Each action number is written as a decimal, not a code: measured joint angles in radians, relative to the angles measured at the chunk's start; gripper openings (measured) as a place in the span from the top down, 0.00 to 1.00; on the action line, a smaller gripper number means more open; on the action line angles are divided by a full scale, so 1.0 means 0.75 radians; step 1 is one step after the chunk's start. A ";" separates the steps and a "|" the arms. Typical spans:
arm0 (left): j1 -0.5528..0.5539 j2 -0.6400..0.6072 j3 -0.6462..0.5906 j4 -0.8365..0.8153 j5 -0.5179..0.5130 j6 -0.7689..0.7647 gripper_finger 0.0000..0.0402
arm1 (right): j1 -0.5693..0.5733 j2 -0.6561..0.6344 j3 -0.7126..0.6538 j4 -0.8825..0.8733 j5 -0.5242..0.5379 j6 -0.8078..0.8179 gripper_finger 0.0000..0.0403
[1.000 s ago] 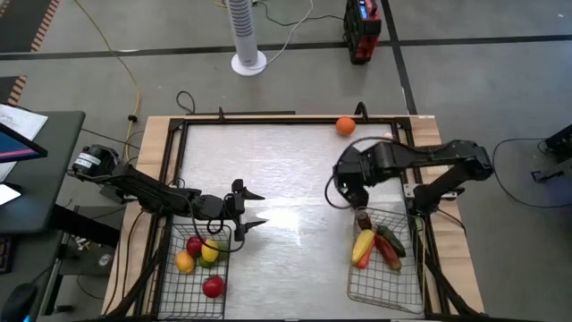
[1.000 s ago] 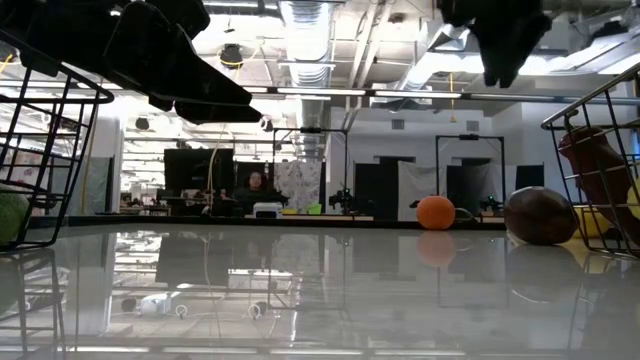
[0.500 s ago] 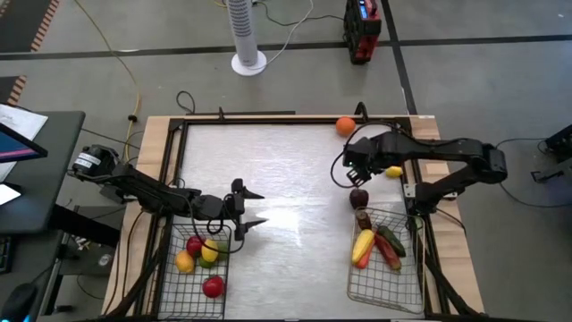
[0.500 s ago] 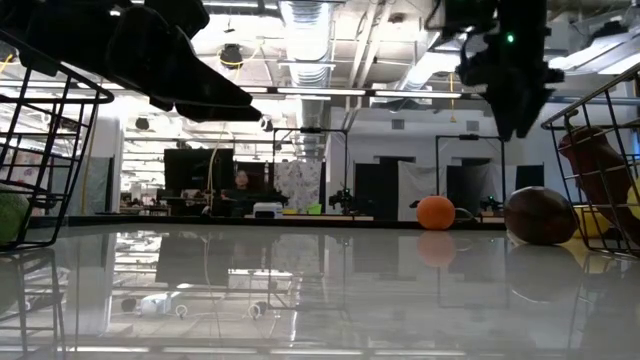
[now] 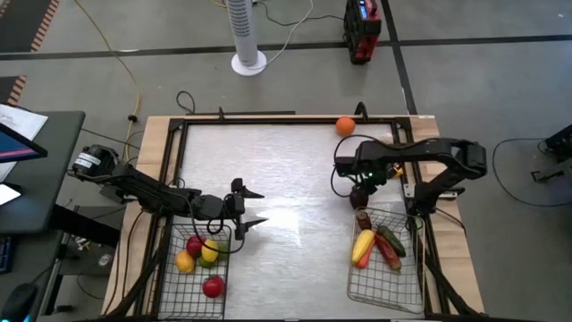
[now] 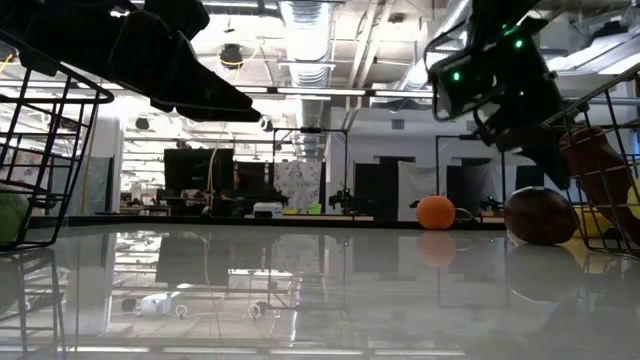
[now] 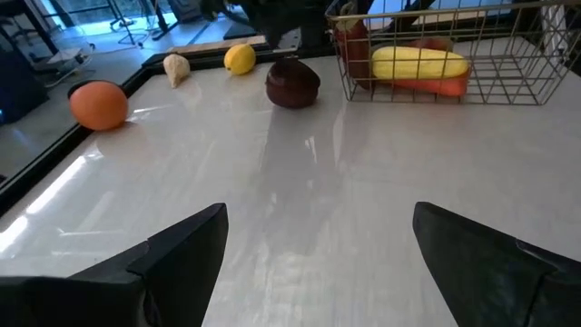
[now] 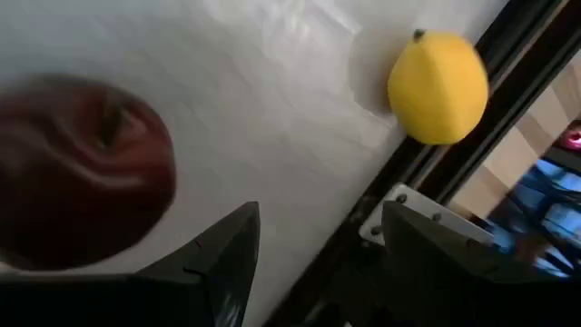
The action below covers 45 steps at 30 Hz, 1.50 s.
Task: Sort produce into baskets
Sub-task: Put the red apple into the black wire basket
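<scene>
high view / bench: pale glossy top in a dark frame, one wire basket at each near corner.
high view / left basket: holds red, yellow and green pieces; exact kinds too small to tell.
high view / right basket: holds a yellow corn cob, a red pepper and something green.
high view / loose produce: orange at the far edge; dark plum just outside the right basket's far rim.
high view / left gripper: over the far corner of the left basket, jaws apart, holding nothing.
high view / right gripper: above the plum, just beyond the right basket.
low view / plum: rests on the bench just short of the right basket's wire; the orange is farther back.
left wrist view / produce: orange, garlic, lemon and plum in a loose row, the corn inside the basket.
right wrist view / jaws: apart, nothing between them; the plum and lemon lie on the bench beyond.
handling / plum: likely light, smooth-skinned and round, so prone to roll or slip; best taken across its widest middle from straight above, with moderate squeeze.
handling / lemon: firmer; close to the frame, which may crowd one jaw.
</scene>
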 joint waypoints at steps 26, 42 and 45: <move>0.001 0.000 0.000 -0.007 0.001 0.007 0.15 | 0.038 0.164 0.180 0.964 -0.480 -0.303 0.35; 0.001 0.000 0.000 -0.030 0.005 -0.002 0.15 | 0.312 0.163 0.549 0.798 -0.088 -0.545 0.35; 0.001 0.000 0.000 -0.030 0.005 -0.011 0.15 | 0.357 0.163 0.550 0.793 -0.076 -0.568 0.34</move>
